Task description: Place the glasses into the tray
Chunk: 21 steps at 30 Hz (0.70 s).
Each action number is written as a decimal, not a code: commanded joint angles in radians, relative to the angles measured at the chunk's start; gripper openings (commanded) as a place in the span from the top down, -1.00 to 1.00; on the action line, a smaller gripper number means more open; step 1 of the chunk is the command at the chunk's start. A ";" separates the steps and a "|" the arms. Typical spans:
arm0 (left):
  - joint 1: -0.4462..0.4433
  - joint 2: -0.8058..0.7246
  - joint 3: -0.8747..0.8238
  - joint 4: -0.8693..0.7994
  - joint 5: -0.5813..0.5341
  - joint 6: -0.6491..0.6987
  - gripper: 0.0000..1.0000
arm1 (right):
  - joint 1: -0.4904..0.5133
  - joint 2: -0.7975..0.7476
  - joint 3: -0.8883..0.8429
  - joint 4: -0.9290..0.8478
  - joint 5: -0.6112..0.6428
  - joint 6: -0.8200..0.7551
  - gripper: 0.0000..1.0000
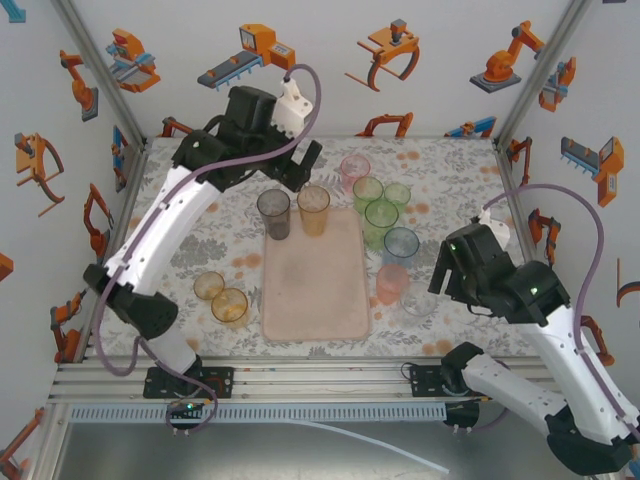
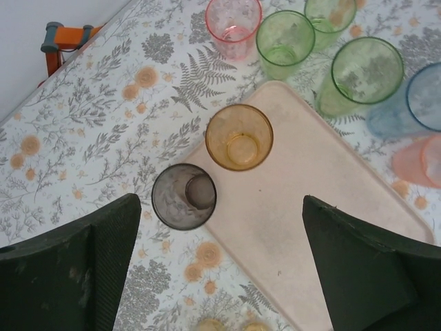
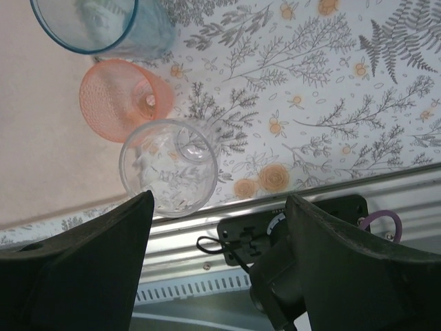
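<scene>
Right hand (image 3: 219, 200) open, both fingers wide apart with nothing between them, high over the surface (image 3: 331, 89) off the near right corner of the tray (image 1: 315, 290). Clear glass (image 3: 169, 167) just ahead of the gap and a little toward the finger on the tray side, upright, mouth up, outside the rim yet just beside it. Close behind it an orange-pink glass (image 3: 120, 98), touching or not hard to say, then a pale blue glass (image 3: 96, 24). Tray on the left of all three, so probably a short carry to the left after the grasp. Before that, a small shift toward the tray-side finger to bring the clear glass between the fingers without knocking its neighbour. Left hand (image 2: 220, 207) also wide open and empty, well apart from this group, above a grey glass (image 2: 184, 196) at the far left corner of the tray and an amber glass (image 2: 239, 136) beside it. Clearly farther from the clear glass than the right hand.
</scene>
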State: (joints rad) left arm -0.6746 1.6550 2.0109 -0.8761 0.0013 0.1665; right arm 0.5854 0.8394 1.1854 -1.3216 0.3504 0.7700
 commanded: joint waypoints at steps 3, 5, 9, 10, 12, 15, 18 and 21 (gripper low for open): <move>-0.002 -0.171 -0.196 -0.021 0.116 0.088 -0.99 | 0.004 0.044 0.003 -0.044 -0.064 0.006 -0.37; -0.003 -0.235 -0.275 -0.019 0.111 0.091 -0.94 | 0.005 0.032 -0.015 -0.039 -0.058 0.019 -0.35; 0.000 -0.340 -0.416 -0.027 0.176 0.122 -0.94 | 0.004 -0.004 -0.075 0.006 -0.074 0.047 -0.29; 0.000 -0.356 -0.434 -0.037 0.191 0.131 -0.94 | 0.005 -0.006 -0.090 0.015 -0.080 0.052 -0.26; 0.004 -0.384 -0.475 -0.056 0.214 0.147 -0.94 | 0.005 -0.008 -0.126 0.025 -0.091 0.064 -0.23; 0.016 -0.421 -0.525 -0.052 0.224 0.147 -0.94 | 0.005 -0.013 -0.177 0.049 -0.107 0.073 -0.12; 0.033 -0.443 -0.549 -0.049 0.227 0.144 -0.94 | 0.004 -0.022 -0.214 0.070 -0.105 0.087 -0.11; 0.046 -0.456 -0.565 -0.040 0.232 0.140 -0.94 | 0.005 -0.027 -0.250 0.099 -0.106 0.089 -0.09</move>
State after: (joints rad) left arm -0.6399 1.2243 1.4593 -0.9134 0.2031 0.2859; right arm 0.5854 0.8246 0.9558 -1.2598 0.2470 0.8341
